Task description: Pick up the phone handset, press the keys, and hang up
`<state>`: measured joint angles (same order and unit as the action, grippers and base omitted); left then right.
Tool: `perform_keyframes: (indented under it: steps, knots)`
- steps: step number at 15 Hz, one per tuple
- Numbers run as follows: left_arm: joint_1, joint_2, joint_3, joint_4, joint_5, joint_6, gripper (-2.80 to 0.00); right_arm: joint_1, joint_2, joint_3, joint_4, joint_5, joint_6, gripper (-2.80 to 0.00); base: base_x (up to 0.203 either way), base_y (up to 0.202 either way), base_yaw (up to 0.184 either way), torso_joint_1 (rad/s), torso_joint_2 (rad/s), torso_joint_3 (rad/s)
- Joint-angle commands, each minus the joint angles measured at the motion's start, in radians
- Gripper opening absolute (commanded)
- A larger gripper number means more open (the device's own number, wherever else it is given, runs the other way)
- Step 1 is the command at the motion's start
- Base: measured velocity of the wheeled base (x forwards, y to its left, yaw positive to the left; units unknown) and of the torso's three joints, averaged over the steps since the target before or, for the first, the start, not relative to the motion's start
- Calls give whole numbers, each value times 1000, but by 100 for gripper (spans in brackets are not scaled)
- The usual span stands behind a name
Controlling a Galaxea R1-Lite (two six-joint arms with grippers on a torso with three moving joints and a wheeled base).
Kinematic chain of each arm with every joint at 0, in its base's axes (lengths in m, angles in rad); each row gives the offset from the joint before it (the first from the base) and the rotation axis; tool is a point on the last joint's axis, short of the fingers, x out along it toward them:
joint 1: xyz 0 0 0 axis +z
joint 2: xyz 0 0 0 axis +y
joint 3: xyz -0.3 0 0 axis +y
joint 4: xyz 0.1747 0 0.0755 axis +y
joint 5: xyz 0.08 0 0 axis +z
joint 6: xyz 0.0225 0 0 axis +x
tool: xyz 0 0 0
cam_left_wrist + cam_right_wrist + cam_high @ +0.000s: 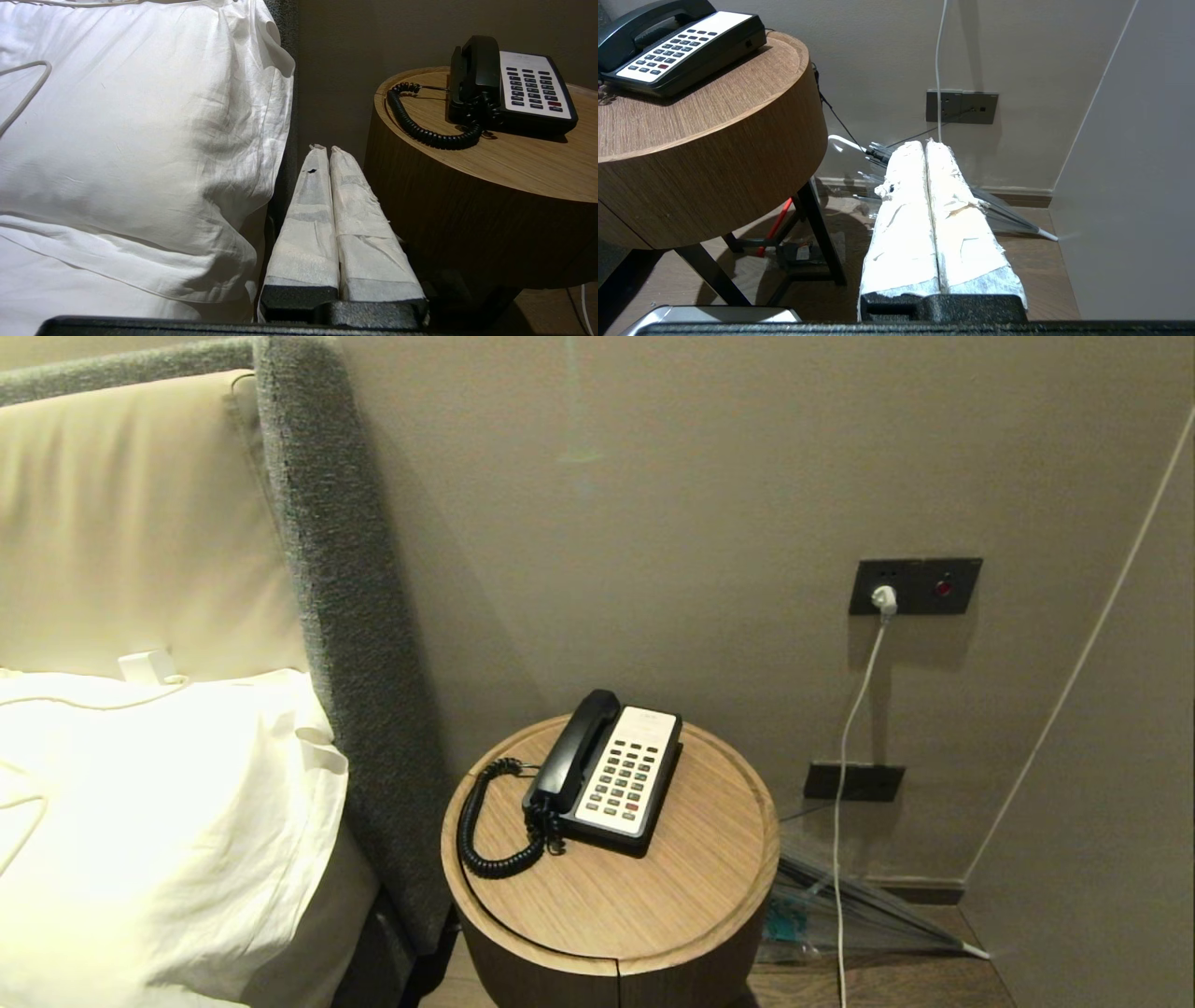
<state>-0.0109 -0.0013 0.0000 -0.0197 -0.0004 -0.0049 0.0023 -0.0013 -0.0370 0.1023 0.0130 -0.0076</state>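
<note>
Round wooden table (pixel 653 896) carries your phone, the phone handset (pixel 574 747) cradled (cord toward its left edge); left gripper (pixel 325 149) and right gripper (pixel 924 144) pinched closed, empty.

no legible text, phone faceplate (pixel 627 768) print too small to read

The phone handset (pixel 577 744) is a long, curved, glossy black receiver, seated in its cradle along the left side of the desk phone. Its black coiled cord (pixel 485 831) loops out from the near end. The keys (pixel 624 782), small grey buttons with one red button, sit in a grid on the white faceplate beside the handset.
</note>
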Motion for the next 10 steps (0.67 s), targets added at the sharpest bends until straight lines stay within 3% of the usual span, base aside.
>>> perform_keyframes:
  steps: [1, 10]
  knots:
    - [0, 1, 8, 0, -1, 6, -280, 1, 0, 0, 0, 1, 0, -280, 0, 0, 0, 0, 0, 0]
    - [0, 1, 9, 0, -1, 5, -280, 0, 0, 0, 0, 1, 0, -280, 0, 0, 0, 0, 0, 0]
